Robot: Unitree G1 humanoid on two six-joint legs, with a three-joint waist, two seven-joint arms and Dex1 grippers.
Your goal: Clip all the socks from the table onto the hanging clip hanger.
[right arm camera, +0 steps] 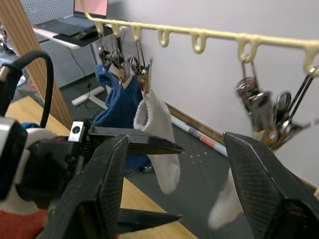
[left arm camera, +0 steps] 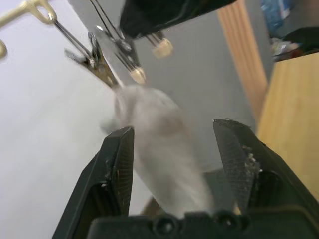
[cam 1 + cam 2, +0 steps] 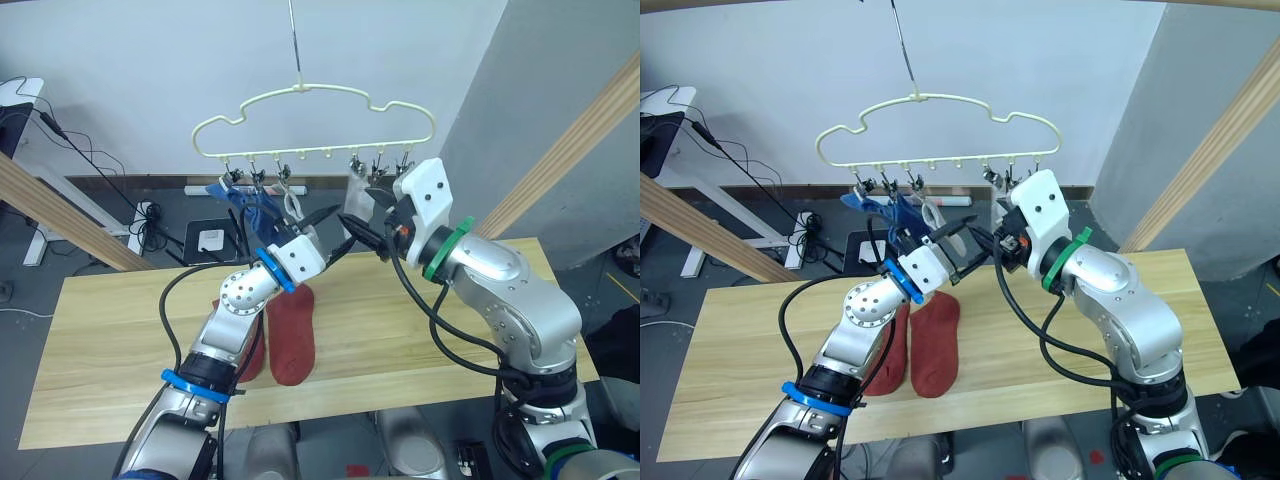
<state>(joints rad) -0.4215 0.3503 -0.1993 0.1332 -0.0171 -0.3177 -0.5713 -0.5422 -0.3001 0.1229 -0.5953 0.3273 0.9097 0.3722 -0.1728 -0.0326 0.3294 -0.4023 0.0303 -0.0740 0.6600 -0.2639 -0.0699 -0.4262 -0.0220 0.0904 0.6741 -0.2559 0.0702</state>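
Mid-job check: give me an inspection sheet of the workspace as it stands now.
Surface: wooden table, bare apart from the socks.
Job's things: two red socks on the table; blue socks and two grey socks clipped on the clip hanger.
Clutter: nothing seen.
Grippers: left hand open; right hand open; neither holds anything.
Cables: black cables behind the table.
Surroundings: wooden beams, white wall.
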